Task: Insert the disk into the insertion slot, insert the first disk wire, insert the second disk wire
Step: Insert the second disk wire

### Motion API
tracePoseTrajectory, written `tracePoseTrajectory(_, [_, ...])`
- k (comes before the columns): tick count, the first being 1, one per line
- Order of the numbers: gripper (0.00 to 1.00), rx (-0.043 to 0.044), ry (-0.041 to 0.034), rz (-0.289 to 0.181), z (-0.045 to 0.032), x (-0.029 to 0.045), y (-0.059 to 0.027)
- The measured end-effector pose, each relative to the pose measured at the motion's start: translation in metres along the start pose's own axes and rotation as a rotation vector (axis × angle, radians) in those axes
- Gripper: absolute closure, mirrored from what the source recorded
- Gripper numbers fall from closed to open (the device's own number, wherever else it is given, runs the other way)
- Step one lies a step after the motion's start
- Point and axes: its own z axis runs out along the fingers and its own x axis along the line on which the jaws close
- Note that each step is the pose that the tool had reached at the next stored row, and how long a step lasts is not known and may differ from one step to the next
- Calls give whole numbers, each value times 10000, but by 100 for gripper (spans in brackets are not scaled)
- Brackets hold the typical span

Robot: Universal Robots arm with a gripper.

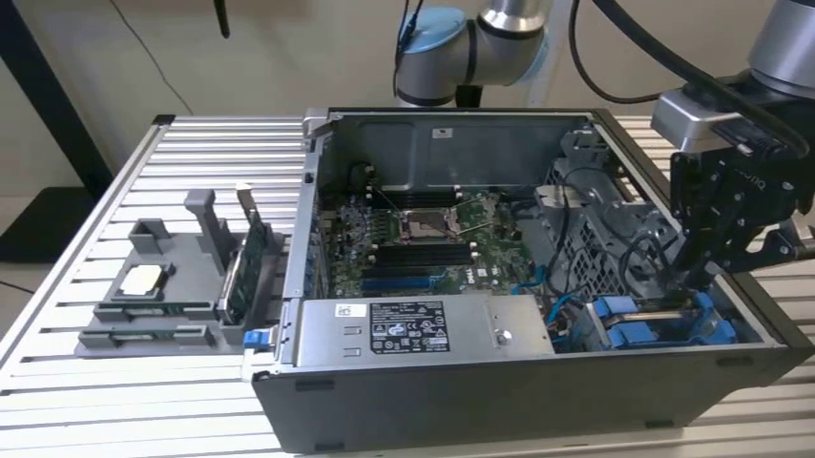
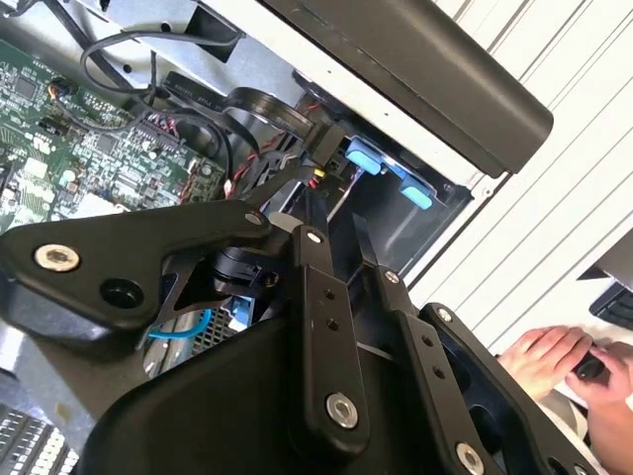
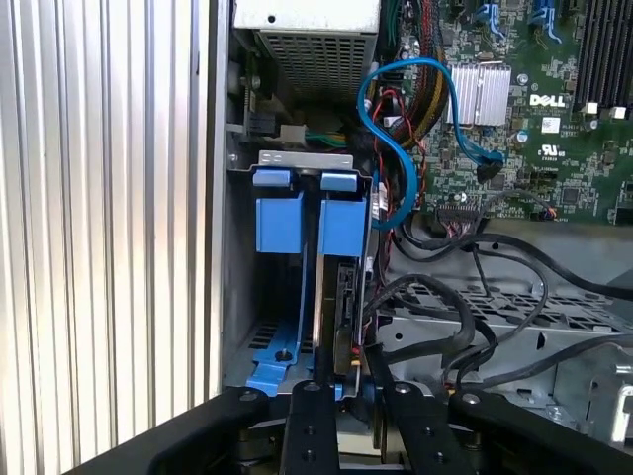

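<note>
On the exterior view's left, a grey fixture (image 1: 166, 286) with spare parts sits on the slatted table (image 1: 76, 401). Beside it lies the open case (image 1: 510, 401), with the power supply (image 1: 421, 329) along its near wall and the motherboard (image 1: 421, 239) behind. At the case's end on the exterior view's right, the gripper (image 1: 696, 279) reaches down into the slot (image 3: 240, 297). The disk (image 3: 344, 297) stands on edge in the slot in its blue carrier, next to a second blue carrier (image 3: 279, 223). The fingers (image 3: 317, 371) are narrow, with a black plug (image 3: 353, 348) between them at the disk's edge and black cables (image 3: 465, 327) trailing off. A person's hand (image 2: 554, 356) rests beyond the case.
</note>
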Motion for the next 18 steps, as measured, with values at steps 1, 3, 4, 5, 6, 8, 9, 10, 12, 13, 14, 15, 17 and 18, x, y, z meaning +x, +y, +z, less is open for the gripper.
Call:
tracePoseTrajectory(1, [74, -4, 0, 0, 0, 0, 0])
tracePoseTrajectory(3, [74, -28, 1, -2, -1, 0, -1])
tracePoseTrajectory(4, [74, -48, 2, -3, -2, 0, -1])
tracePoseTrajectory(5, [74, -71, 0, -4, -2, 0, -2])
tracePoseTrajectory(6, [74, -97, -3, -5, -2, 0, -2])
tracePoseTrajectory(8, [74, -159, -4, -9, -5, 1, -5])
tracePoseTrajectory(9, [74, -195, -6, -11, -6, 1, -7])
tracePoseTrajectory(10, [74, -233, -8, -13, -7, 1, -10])
tracePoseTrajectory(12, [74, -303, -11, -17, -8, 1, -16])
tracePoseTrajectory(13, [74, -334, -13, -19, -8, 1, -19])
tracePoseTrajectory(14, [74, -365, -13, -20, -9, 1, -23])
tracePoseTrajectory(15, [74, -391, -15, -22, -9, 1, -26])
tracePoseTrajectory(17, [74, -424, -17, -24, -8, 1, -30])
tracePoseTrajectory(18, [74, -438, -17, -24, -8, 2, -32])
